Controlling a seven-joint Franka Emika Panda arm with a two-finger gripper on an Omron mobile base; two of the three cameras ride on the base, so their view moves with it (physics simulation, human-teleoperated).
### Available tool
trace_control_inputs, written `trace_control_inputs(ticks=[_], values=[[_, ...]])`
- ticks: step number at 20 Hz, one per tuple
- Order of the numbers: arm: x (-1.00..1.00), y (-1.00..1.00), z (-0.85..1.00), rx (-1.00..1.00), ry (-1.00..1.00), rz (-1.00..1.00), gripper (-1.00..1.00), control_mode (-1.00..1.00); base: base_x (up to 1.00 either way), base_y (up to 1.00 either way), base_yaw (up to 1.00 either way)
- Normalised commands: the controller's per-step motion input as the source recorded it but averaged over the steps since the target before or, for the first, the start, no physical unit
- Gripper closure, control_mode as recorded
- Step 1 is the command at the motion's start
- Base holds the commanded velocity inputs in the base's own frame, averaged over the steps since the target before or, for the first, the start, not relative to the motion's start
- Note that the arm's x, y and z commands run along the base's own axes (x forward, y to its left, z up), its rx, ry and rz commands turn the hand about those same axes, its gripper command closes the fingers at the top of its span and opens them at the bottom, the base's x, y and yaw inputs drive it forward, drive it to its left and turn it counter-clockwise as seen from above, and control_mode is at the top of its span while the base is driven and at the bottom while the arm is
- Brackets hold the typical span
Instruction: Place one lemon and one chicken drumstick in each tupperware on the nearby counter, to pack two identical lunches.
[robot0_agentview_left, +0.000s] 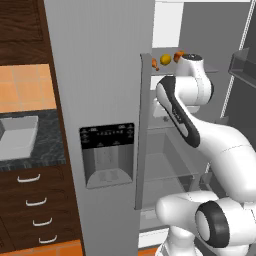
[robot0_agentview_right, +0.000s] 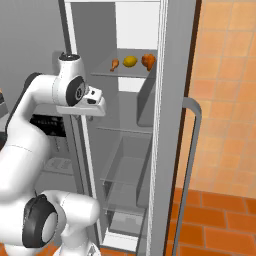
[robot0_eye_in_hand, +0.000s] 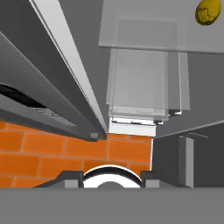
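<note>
On the upper glass shelf of the open fridge lie a yellow lemon (robot0_agentview_right: 130, 61) and two orange-brown drumsticks, one to its left (robot0_agentview_right: 115, 64) and one to its right (robot0_agentview_right: 148, 61). The left base view shows the same lemon (robot0_agentview_left: 165, 59) and a drumstick (robot0_agentview_left: 178, 55). My gripper (robot0_agentview_right: 85, 112) hangs in front of the fridge, below that shelf, pointing down. In the hand view its fingertips (robot0_eye_in_hand: 65, 178) stand wide apart with nothing between them, and another yellow item sits at the top right corner. One light-grey tray (robot0_agentview_left: 20, 131) rests on the black counter (robot0_agentview_left: 50, 145) to the left.
The closed fridge door with its dispenser panel (robot0_agentview_left: 107, 155) stands between the counter and the open compartment. The open door with a long handle (robot0_agentview_right: 192, 150) flanks the right side. Lower glass shelves and a drawer (robot0_agentview_right: 125, 170) lie below. The floor is orange tile (robot0_eye_in_hand: 43, 153).
</note>
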Motion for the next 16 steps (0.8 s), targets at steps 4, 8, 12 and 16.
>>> trace_control_inputs(ticks=[4, 8, 12, 16], values=[[-0.31, -0.31, -0.01, 0.04, -0.14, 0.0, -1.0, -1.0, 0.0, 0.0, 0.0], [-0.19, -0.26, 0.14, 0.07, -0.38, -0.06, -1.0, -1.0, 0.0, 0.0, 0.0], [0.0, -0.06, 0.47, 0.03, -0.19, -0.07, -1.0, -1.0, 0.0, 0.0, 0.0], [0.0, -0.31, 0.26, 0.0, -0.01, -0.03, -1.0, -1.0, 0.0, 0.0, 0.0]])
